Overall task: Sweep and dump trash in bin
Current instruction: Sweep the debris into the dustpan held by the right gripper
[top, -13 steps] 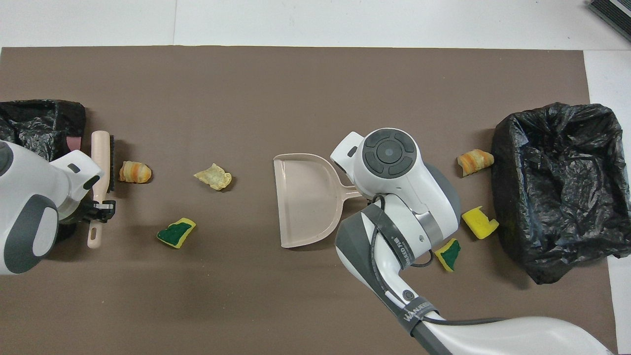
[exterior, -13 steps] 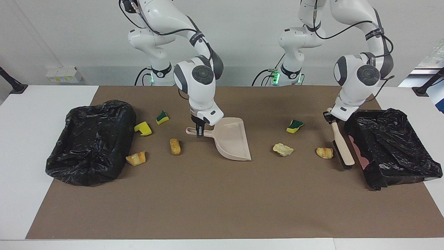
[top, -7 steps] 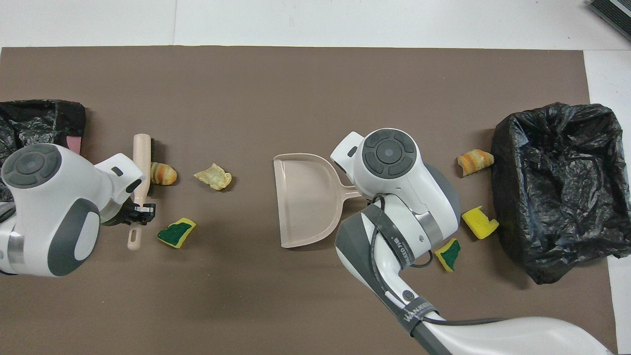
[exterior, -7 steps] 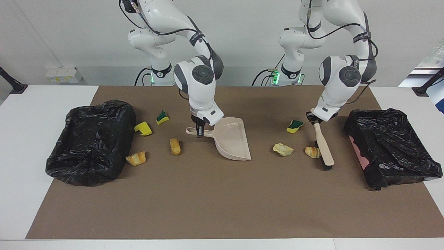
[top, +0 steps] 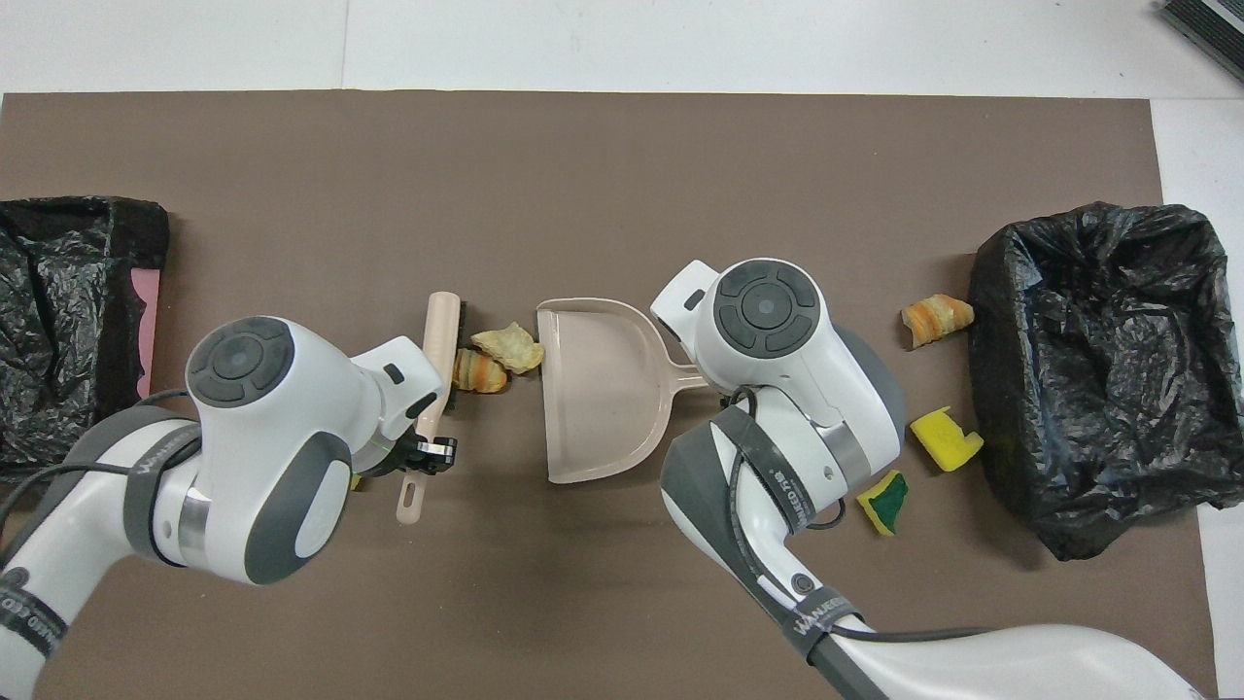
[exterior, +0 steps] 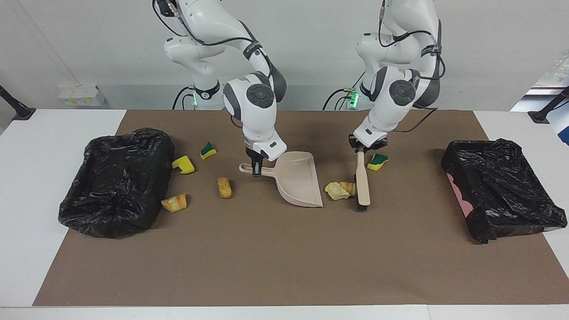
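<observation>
Gripping the handle of the beige plastic dustpan (exterior: 298, 183), right gripper (exterior: 255, 168) jaws clamped. Left gripper (exterior: 361, 150) jaws clamped on the beige wooden brush (exterior: 362, 183), bristles touching two tan bread-like scraps (exterior: 339, 190) just beside the dustpan's mouth on the desk (exterior: 266, 258).

You get bright, even light from above, soft short shadows on the brown mat (exterior: 284, 262) under each end effector, faint sheen on the black bin bags (exterior: 116, 178), both views sharp, no blur, no edge distortion.
</observation>
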Available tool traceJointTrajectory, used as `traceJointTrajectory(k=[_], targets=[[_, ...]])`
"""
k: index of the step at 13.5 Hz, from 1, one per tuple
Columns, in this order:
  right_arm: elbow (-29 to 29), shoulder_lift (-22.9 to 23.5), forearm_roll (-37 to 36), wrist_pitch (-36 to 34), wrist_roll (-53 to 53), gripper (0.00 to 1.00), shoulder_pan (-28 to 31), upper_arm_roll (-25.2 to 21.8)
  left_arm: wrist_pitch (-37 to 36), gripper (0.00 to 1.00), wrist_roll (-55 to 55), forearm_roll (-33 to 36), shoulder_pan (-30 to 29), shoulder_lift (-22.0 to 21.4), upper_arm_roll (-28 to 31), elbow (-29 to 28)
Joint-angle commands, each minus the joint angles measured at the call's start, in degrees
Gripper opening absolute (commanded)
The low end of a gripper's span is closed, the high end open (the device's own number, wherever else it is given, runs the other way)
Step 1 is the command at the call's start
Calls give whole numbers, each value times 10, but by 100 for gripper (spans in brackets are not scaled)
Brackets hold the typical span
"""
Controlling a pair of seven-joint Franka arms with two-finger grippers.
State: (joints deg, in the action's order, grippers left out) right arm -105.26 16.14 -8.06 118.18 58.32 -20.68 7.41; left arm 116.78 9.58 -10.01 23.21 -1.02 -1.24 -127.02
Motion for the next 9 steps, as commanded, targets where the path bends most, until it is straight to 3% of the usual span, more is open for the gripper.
traceJointTrajectory(k=[1, 5, 7, 9], targets=[[-17, -6, -13, 27, -27, 0, 1, 4, 6, 0, 5, -35, 43, -19, 10, -10], [-17, -6, -13, 21, -26, 0, 2, 3, 11, 0, 102, -87, 97, -11, 10, 21], [-17, -6, -13, 20, -22, 0, 4, 3, 7, 0, 195, -101, 107, -14, 9, 32], [-17, -6, -13, 19, -21, 0, 4, 3, -4, 0, 221, -102, 105, -32, 10, 32]])
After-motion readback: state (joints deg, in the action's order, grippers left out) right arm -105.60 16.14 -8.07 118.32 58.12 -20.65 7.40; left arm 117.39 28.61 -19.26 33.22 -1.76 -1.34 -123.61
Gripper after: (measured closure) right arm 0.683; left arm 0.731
